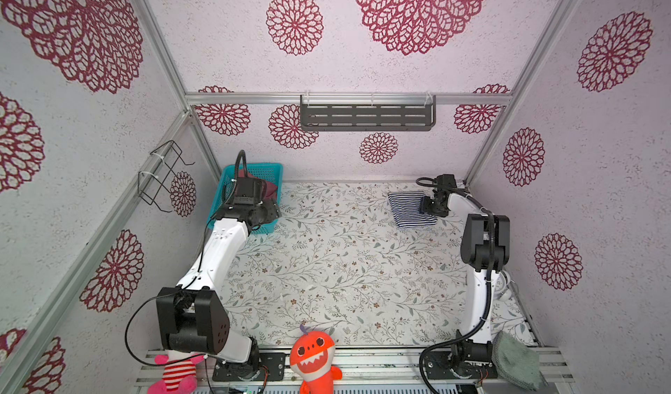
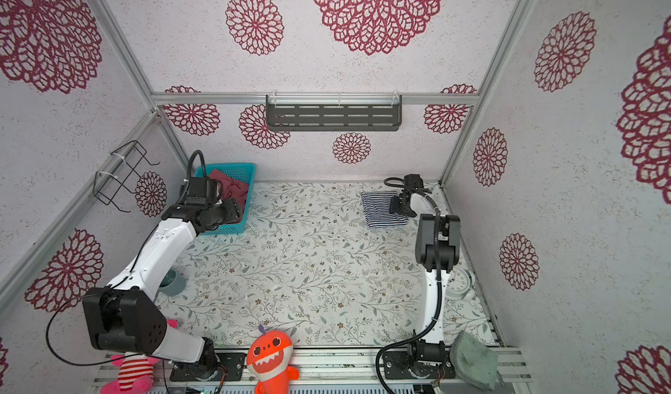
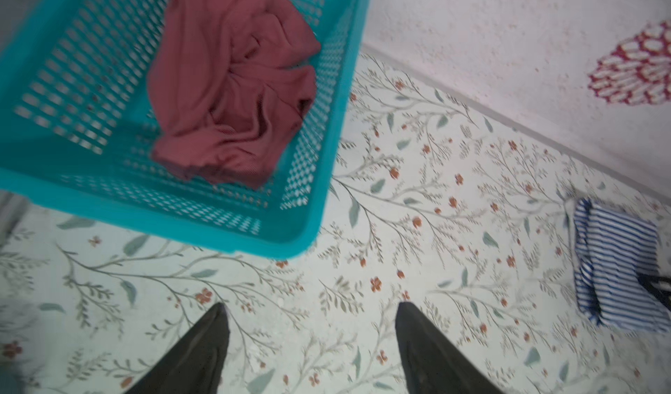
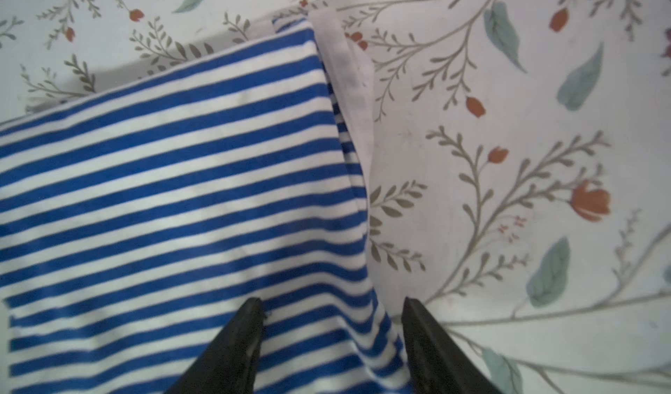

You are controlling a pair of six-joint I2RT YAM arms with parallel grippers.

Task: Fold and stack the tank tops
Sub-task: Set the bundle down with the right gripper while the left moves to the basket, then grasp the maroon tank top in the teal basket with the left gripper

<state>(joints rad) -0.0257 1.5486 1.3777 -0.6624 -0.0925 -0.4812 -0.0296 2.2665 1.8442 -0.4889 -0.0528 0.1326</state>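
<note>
Striped tank top (image 4: 174, 200), navy and white, lies folded into a small rectangle on the bench (image 1: 345, 265). One corner of it sits in the gap between the right fingers (image 4: 232, 345). Those fingers are released and spread apart. One tip is over the stripes and the other is over bare floral bench just past the cloth's edge, with nothing pinched between them. Whether either tip touches the fabric I cannot tell from this angle. A white hem band runs along the folded edge ahead of the right fingers. In both top views the same garment (image 1: 408, 209) (image 2: 381, 210) lies flat directly in front of those fingers, close to the back wall.

The rose-red tank top (image 3: 225, 83) is crumpled and unfolded inside the teal basket (image 3: 145, 225). It is ahead of the left fingers (image 3: 196, 356) and well apart from the right ones. The left fingers are also released, wide apart with only bare bench showing between them, near the basket's corner. The striped top lies far off to one side of them, across the bench, and the two garments are well apart.
</note>
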